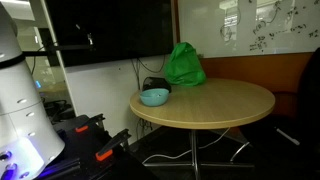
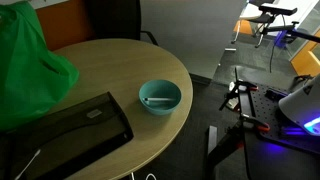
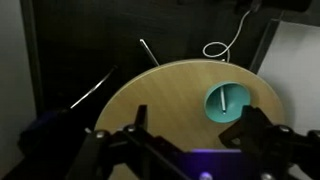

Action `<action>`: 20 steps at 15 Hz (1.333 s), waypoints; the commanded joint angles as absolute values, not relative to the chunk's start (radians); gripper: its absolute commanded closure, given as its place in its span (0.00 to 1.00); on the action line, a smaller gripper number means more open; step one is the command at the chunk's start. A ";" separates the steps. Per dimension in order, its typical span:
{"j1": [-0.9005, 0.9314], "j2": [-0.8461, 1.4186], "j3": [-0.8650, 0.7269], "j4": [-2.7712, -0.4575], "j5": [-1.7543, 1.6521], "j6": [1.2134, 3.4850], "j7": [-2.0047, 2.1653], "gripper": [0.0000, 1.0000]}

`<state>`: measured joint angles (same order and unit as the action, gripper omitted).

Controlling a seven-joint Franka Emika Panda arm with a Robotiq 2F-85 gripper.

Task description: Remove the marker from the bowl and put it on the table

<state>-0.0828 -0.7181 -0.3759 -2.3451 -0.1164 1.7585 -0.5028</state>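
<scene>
A teal bowl (image 1: 154,97) stands near the edge of a round wooden table (image 1: 220,105). It also shows in an exterior view (image 2: 160,97) and in the wrist view (image 3: 228,101). A light-coloured marker (image 3: 228,99) lies inside the bowl and is also seen in an exterior view (image 2: 155,101). My gripper (image 3: 195,135) is open and empty. It is off the table's edge, well short of the bowl, with both dark fingers in the lower part of the wrist view.
A green bag (image 1: 184,65) sits on the table behind the bowl (image 2: 30,60). A flat black case (image 2: 65,130) lies on the table beside the bowl. Cables hang below the table's far side (image 3: 215,48). A dark screen (image 1: 110,25) is on the wall.
</scene>
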 commanded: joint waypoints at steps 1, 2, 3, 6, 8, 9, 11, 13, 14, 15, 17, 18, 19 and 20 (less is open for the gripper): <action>-0.091 -0.715 -0.370 -2.343 -0.111 1.758 -0.507 0.00; -0.091 -0.715 -0.370 -2.343 -0.111 1.758 -0.507 0.00; -0.091 -0.715 -0.370 -2.343 -0.111 1.758 -0.507 0.00; -0.064 -0.718 -0.360 -2.373 -0.093 1.793 -0.522 0.00; -0.036 -0.717 -0.343 -2.413 -0.064 1.835 -0.523 0.00; -0.015 -0.715 -0.332 -2.442 -0.042 1.863 -0.526 0.00; 0.019 -0.700 -0.300 -2.506 -0.012 1.958 -0.519 0.00; 0.048 -0.659 -0.255 -2.570 0.000 2.082 -0.500 0.00; 0.063 -0.633 -0.232 -2.594 0.011 2.134 -0.484 0.00; 0.072 -0.605 -0.203 -2.621 0.011 2.203 -0.456 0.00; 0.092 -0.531 -0.148 -2.646 0.022 2.289 -0.384 0.00; 0.100 -0.491 -0.118 -2.655 0.025 2.339 -0.344 0.00; 0.106 -0.450 -0.095 -2.655 0.031 2.376 -0.306 0.00; 0.116 -0.401 -0.075 -2.646 0.037 2.399 -0.282 0.00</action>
<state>0.1123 -0.4986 -0.1173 -2.6667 0.0118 2.3310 -0.3455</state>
